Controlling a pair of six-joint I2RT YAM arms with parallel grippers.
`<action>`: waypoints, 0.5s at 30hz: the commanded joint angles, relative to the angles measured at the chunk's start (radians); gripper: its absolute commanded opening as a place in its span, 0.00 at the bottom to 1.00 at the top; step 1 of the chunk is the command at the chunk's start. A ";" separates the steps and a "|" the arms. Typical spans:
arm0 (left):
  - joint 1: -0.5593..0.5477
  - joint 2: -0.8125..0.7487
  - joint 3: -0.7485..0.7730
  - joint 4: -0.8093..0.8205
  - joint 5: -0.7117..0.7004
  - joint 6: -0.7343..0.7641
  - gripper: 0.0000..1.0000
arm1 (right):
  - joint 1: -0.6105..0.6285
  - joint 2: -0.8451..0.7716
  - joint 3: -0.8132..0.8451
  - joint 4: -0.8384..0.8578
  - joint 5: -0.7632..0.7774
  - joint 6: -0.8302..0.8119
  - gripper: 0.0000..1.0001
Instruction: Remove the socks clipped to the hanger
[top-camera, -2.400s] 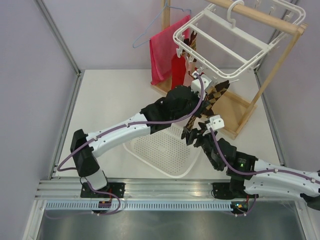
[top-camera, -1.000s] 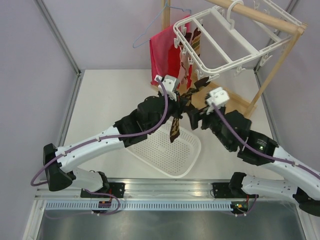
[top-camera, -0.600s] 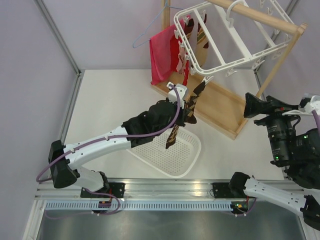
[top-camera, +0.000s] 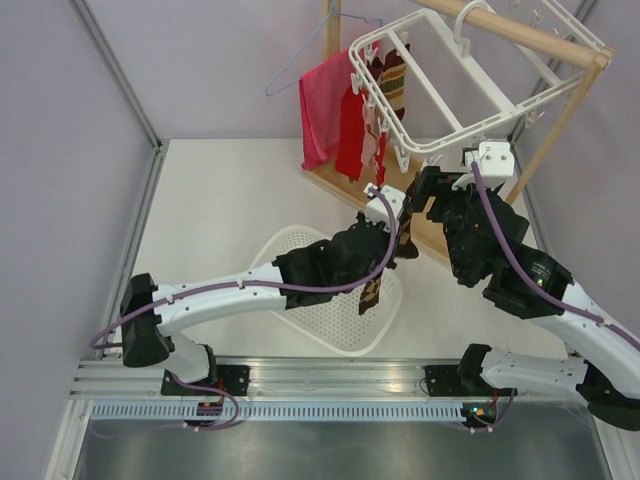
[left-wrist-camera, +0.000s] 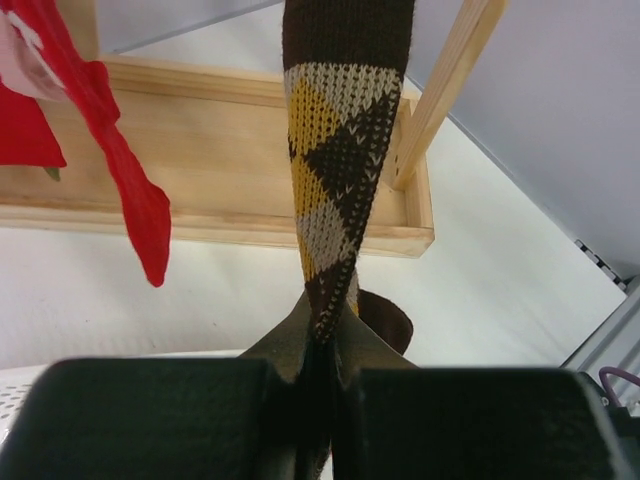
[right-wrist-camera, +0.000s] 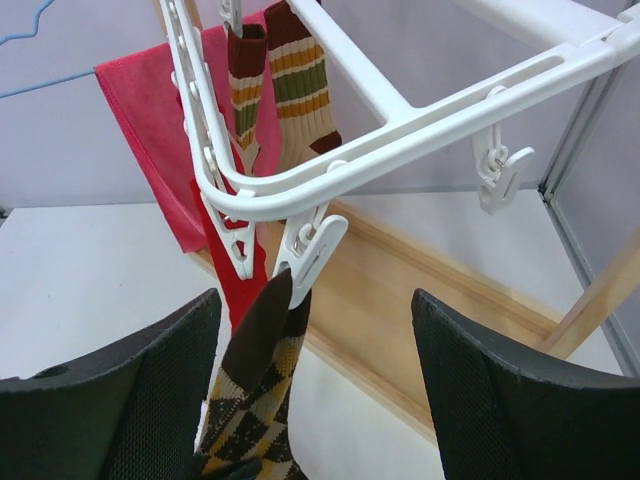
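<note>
The white hanger (top-camera: 440, 90) hangs from the wooden stand's rail, and it also shows in the right wrist view (right-wrist-camera: 400, 130). A brown-yellow argyle sock (right-wrist-camera: 250, 400) hangs from a white clip (right-wrist-camera: 315, 250) at the frame's near corner. My left gripper (top-camera: 400, 222) is shut on that sock (left-wrist-camera: 340, 150) lower down (left-wrist-camera: 320, 350), and the sock's end dangles below (top-camera: 372, 292). My right gripper (top-camera: 428, 192) is open, with its fingers on either side of the clip (right-wrist-camera: 313, 310) and apart from it. Two striped socks (right-wrist-camera: 300, 90) and red socks (top-camera: 350, 130) stay clipped further back.
A red-pink towel (top-camera: 320, 105) on a thin wire hanger hangs behind the frame. The stand's wooden base (left-wrist-camera: 220, 170) lies below it. A white perforated basket (top-camera: 320, 320) sits on the table under my left arm. A red sock (left-wrist-camera: 130, 190) hangs left of the argyle one.
My right arm has swung back in from the far right, and its open gripper is now at the clip. My left gripper, still holding the argyle sock, has moved right. The hanger has swung.
</note>
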 joint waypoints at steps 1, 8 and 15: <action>-0.027 0.020 0.042 -0.017 -0.064 0.012 0.02 | 0.002 0.009 0.051 0.012 0.038 -0.001 0.80; -0.090 0.097 0.117 -0.051 -0.188 0.036 0.02 | 0.002 0.057 0.077 0.001 0.101 0.008 0.80; -0.124 0.138 0.169 -0.082 -0.256 0.036 0.02 | 0.003 0.105 0.063 -0.025 0.123 0.047 0.80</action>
